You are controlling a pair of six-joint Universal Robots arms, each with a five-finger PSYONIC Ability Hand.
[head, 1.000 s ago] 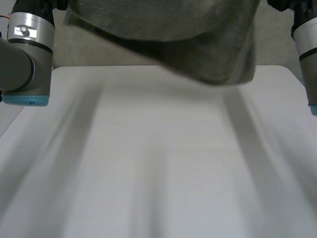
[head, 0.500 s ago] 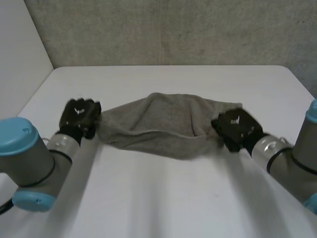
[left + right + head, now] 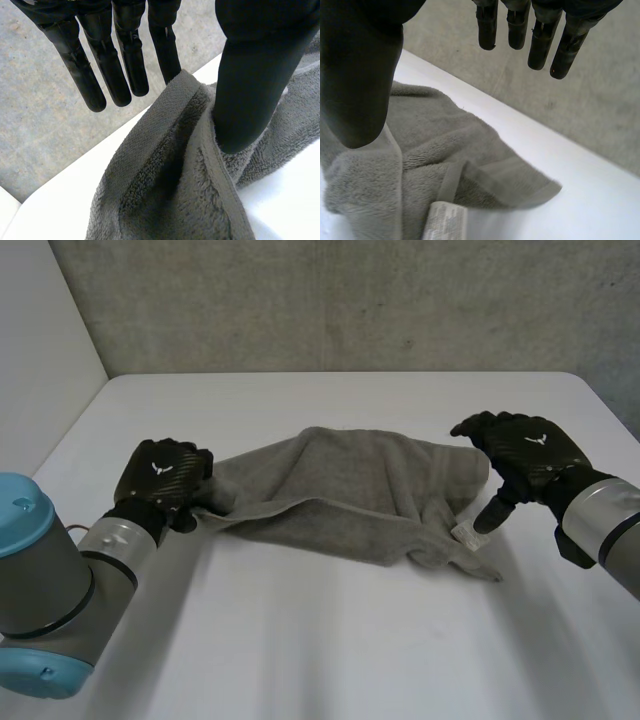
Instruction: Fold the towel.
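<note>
Towel is laid in a loose, bunched strip across the middle of the white table, not flat and not properly folded yet (a white label is turned up at its right end). Its left end is met by the left hand, fingers straight, thumb seemingly rested on the cloth, nothing pinched. The right hand is held just over the right end, fingers spread, nothing gripped. Looks like the laying-out step. Next, two corners probably need to be found and pinched so the cloth can be spread flat before any fold is made.
</note>
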